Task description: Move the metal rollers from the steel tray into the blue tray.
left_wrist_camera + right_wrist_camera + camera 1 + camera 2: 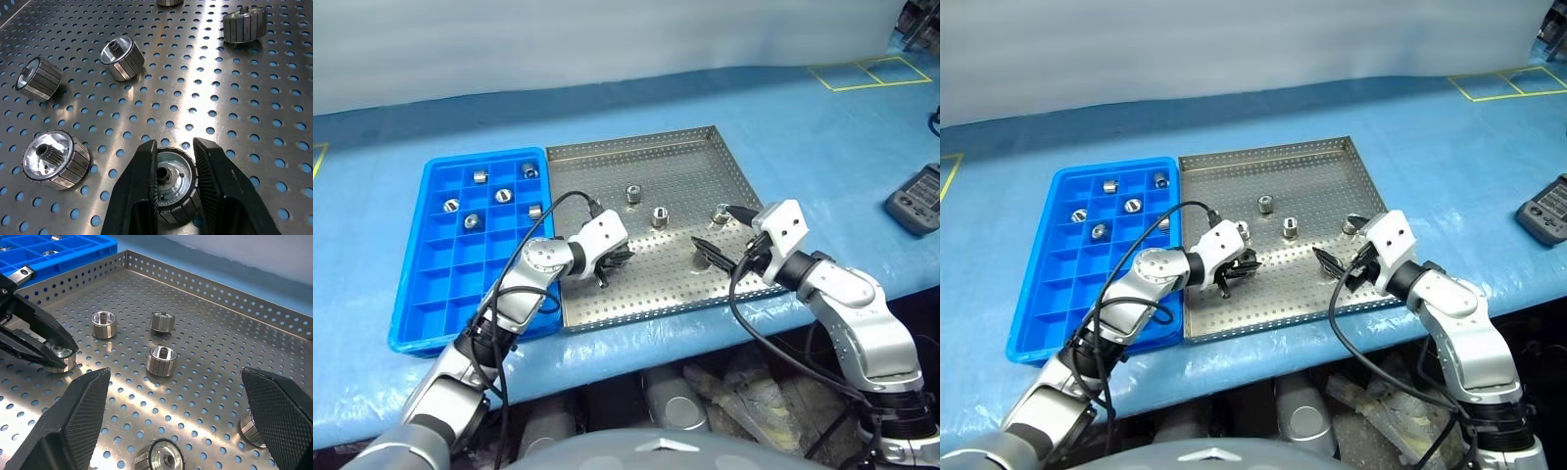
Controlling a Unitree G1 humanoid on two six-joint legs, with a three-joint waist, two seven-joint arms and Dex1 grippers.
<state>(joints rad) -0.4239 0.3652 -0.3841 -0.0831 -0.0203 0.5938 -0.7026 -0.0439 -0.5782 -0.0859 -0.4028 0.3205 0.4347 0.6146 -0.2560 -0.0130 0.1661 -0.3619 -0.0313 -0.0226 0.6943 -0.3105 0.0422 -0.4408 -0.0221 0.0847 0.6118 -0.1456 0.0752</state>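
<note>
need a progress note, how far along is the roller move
Done: six metal rollers sit in blue tray cells. In hand: left gripper fingers shut on one roller, not yet lifted off the steel tray. Left: several loose rollers; right gripper open above them.

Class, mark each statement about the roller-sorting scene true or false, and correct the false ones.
1. The left gripper is shut on a roller. True.
2. The right gripper is shut on a roller. False: it is open and holds nothing.
3. The blue tray already has rollers in some cells. True.
4. The steel tray lies to the left of the blue tray. False: it lies to its right.
</note>
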